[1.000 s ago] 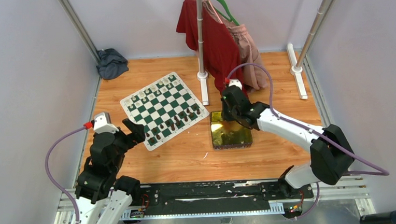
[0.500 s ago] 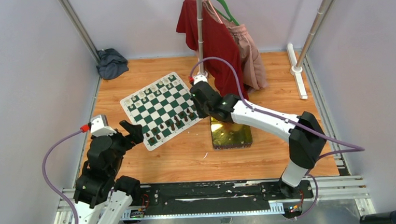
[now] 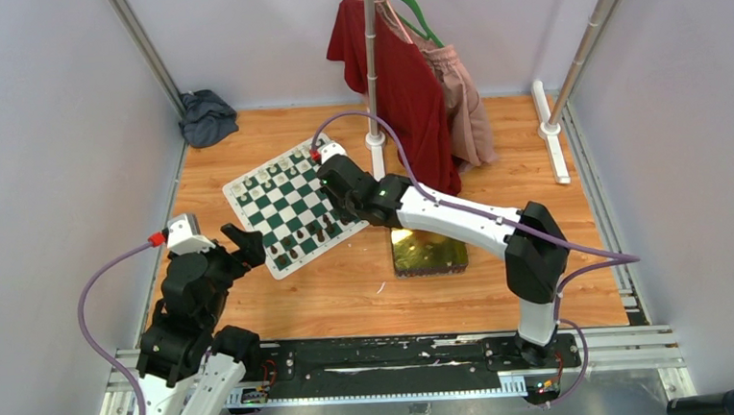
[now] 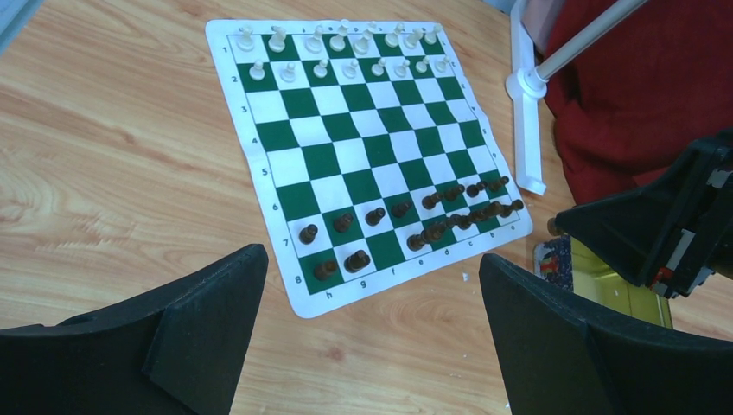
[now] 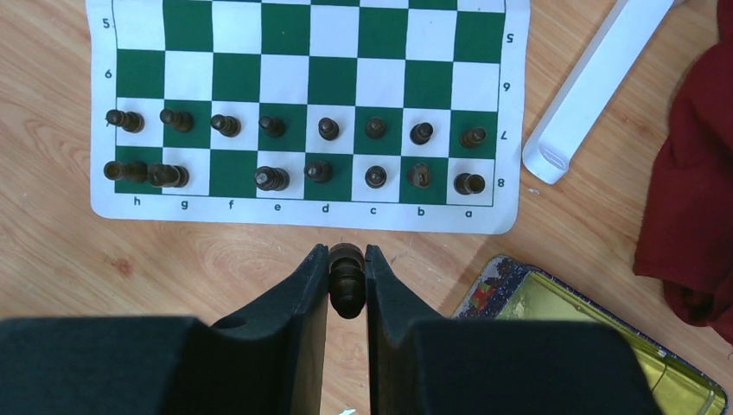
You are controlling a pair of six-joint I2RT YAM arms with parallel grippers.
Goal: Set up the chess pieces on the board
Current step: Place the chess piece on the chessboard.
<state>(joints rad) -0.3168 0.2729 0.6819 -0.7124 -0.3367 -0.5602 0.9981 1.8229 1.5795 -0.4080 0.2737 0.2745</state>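
The right pincer (image 5: 347, 259) is nearly together. Its two black fingers are clamped on a dark chessman (image 5: 347, 285) that lies lengthwise between them, its head poking past the tips. In the right wrist view that piece shows against the bare wood of the worktop (image 5: 173, 259), just outside the white border of the board (image 5: 302, 214), at 6 o'clock from the d file. Past the border the dark pieces (image 5: 328, 130) stand along ranks 7 and 8. From above, this pincer hangs over the board's 3 o'clock side.

The left pincer (image 4: 372, 259) stands wide apart, holding and touching nothing. It hovers off the board's 7 o'clock corner. In its wrist view the cream pieces (image 4: 346, 43) line the two far ranks at 12 o'clock. A gold tin (image 3: 427, 250) lies on the worktop at 4 o'clock from the board, apart from it.

A second ago the right arm was over the tin, with its pincer at the tin's far edge. Half a second ago it had reached the board's 3 o'clock corner. Now it is further toward 9 o'clock, above the squares, and its grip looks the same throughout. The left arm has barely shifted and its fingers keep the same width. Board, pieces and tin lie where they did.
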